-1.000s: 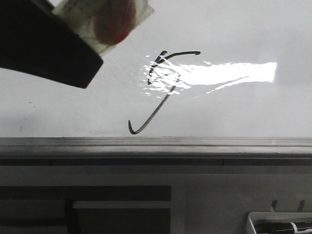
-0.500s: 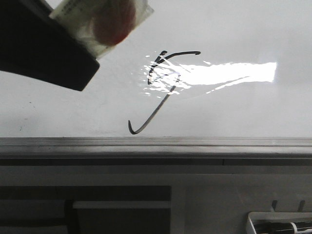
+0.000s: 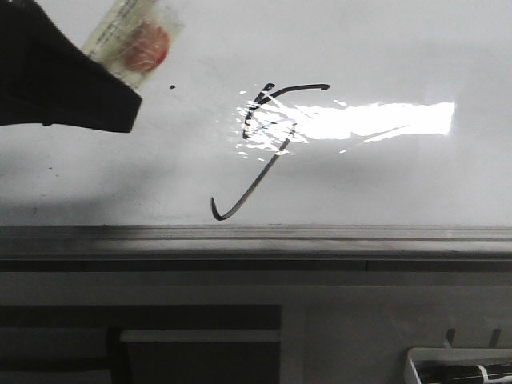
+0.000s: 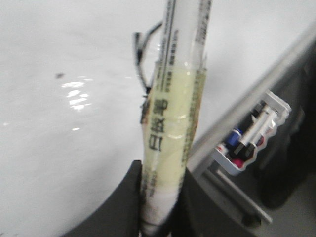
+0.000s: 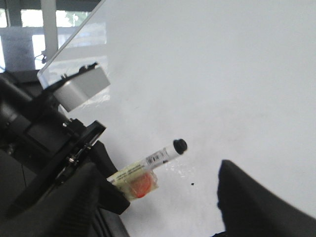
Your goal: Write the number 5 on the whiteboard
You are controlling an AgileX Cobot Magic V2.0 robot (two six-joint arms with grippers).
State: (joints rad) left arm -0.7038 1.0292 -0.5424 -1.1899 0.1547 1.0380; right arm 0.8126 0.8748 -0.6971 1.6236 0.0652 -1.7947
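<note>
The number 5 is drawn in thin black strokes on the glossy whiteboard, partly under glare. It also shows in the left wrist view, behind the marker. My left gripper is at the board's upper left, off to the left of the number, shut on a white marker wrapped in yellowish tape with a red patch. In the left wrist view the marker stands between the fingers. My right gripper is open and empty, facing the board, the marker and its black tip.
A small stray black dot sits on the board right of the marker. A grey metal rail runs along the board's lower edge, with dark cabinet panels below. A white tray of spare markers hangs at the lower right.
My left gripper has moved to the left with the marker, farther from the number. The stray dot it covered is now uncovered. The number is unchanged.
</note>
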